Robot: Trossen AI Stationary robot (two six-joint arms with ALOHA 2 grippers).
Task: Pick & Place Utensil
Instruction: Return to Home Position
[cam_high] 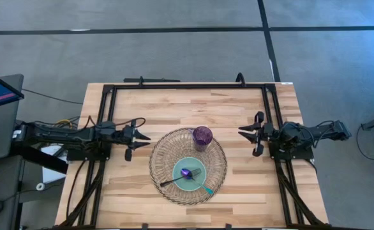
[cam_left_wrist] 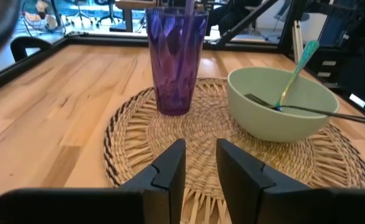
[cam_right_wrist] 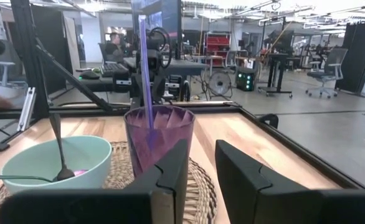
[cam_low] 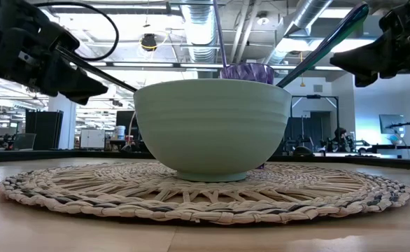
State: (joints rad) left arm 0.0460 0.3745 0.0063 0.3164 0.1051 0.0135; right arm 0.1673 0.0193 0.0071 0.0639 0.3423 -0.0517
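Note:
A pale green bowl (cam_high: pixel 193 176) stands on a round woven mat (cam_high: pixel 168 150). Two utensils lie in it: a dark-handled fork and a teal-handled spoon with a purple head (cam_high: pixel 185 172), both leaning on the rim. A purple faceted cup (cam_high: pixel 202 136) stands upright on the mat's far part, with a thin purple stick (cam_right_wrist: pixel 145 74) rising from it. My left gripper (cam_high: pixel 143 136) hovers open at the mat's left edge. My right gripper (cam_high: pixel 241 132) hovers open to the right of the cup. Neither touches anything.
A black metal frame (cam_high: pixel 187 86) runs along the table's far edge and down both sides beside the arms. Bare wood lies on the far side of the mat and at the near corners. In the low view the bowl (cam_low: pixel 212 126) hides most of the cup (cam_low: pixel 247 72).

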